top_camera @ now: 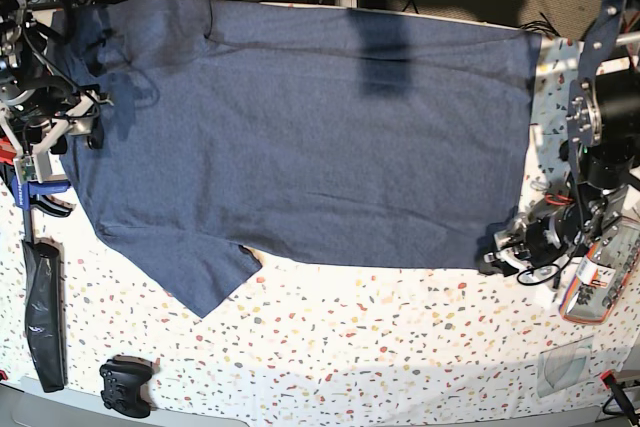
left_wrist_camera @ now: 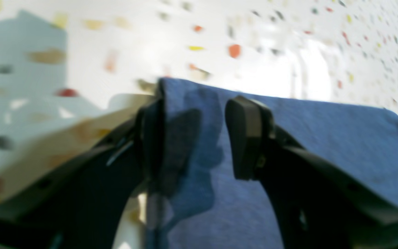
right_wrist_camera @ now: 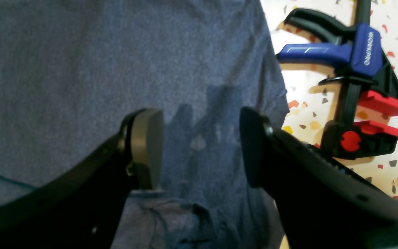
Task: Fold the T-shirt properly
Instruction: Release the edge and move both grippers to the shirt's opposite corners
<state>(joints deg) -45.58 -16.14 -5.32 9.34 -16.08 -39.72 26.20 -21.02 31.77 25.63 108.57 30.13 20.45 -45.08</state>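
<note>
The navy T-shirt [top_camera: 300,137] lies spread flat, plain side up, over most of the speckled table [top_camera: 400,347], with one sleeve [top_camera: 205,282] pointing toward the front edge. At the shirt's lower right corner my left gripper [top_camera: 497,255] is low over the cloth. In the left wrist view that gripper [left_wrist_camera: 199,138] stands open, one finger at the cloth's edge [left_wrist_camera: 161,90] and blue fabric [left_wrist_camera: 323,138] under the gap. My right gripper [top_camera: 95,127] hovers at the shirt's left side. In the right wrist view it [right_wrist_camera: 199,148] is open over the fabric [right_wrist_camera: 81,69], holding nothing.
A blue, black and red bar clamp [right_wrist_camera: 358,86] sits on the table just beside the shirt's left edge, close to my right gripper. A long black object [top_camera: 42,317] and a game controller [top_camera: 125,387] lie front left. A bottle [top_camera: 600,282] lies at the right edge.
</note>
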